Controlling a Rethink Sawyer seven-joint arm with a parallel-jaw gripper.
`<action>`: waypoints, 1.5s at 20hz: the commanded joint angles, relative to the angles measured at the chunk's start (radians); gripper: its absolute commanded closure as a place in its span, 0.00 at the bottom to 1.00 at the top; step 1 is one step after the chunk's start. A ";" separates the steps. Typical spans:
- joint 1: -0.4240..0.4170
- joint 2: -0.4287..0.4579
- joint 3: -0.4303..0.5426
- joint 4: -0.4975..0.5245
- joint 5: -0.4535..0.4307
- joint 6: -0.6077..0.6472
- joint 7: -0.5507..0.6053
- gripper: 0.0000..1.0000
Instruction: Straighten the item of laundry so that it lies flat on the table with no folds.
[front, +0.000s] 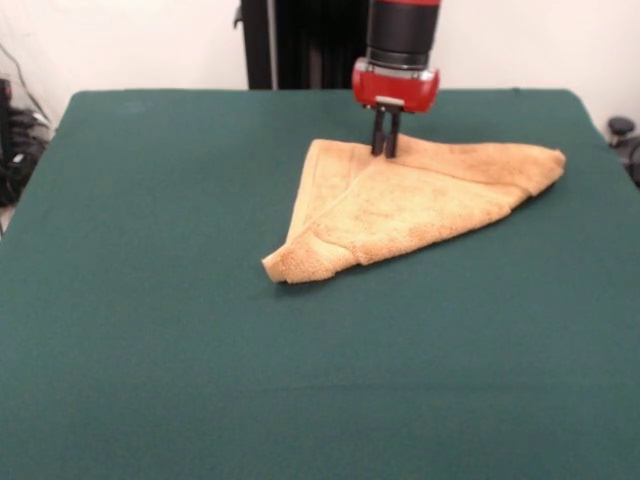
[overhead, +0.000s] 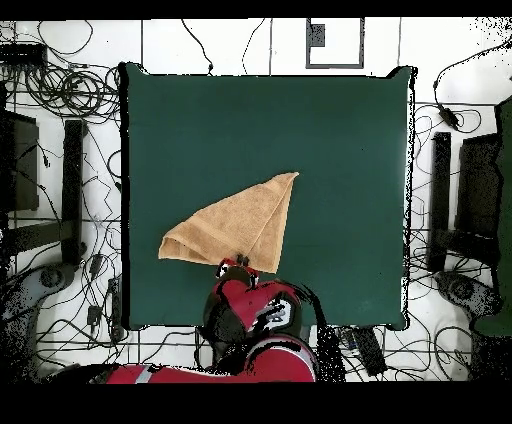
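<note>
The tan-orange towel (front: 410, 205) lies folded over into a rough triangle on the green table (front: 150, 300), right of centre toward the far side. One point faces the near side and a bunched corner lies at the right. My gripper (front: 386, 150) comes straight down onto the towel's far edge, its two dark fingers close together and pinching the cloth there. In the overhead view the towel (overhead: 240, 228) lies left of centre on the table (overhead: 340, 140), and the gripper (overhead: 240, 264) is at its lower edge, mostly hidden under the red arm.
The robot's black pedestal (front: 300, 45) stands behind the table's far edge. Cables and dark equipment (overhead: 60, 180) lie on the floor around the table's sides.
</note>
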 joint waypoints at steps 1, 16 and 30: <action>-0.024 0.010 0.067 -0.020 0.054 0.184 0.047 1.00; -0.262 -0.245 0.323 0.023 0.042 0.597 -0.099 1.00; -0.298 -0.245 0.377 0.019 0.024 0.623 -0.058 1.00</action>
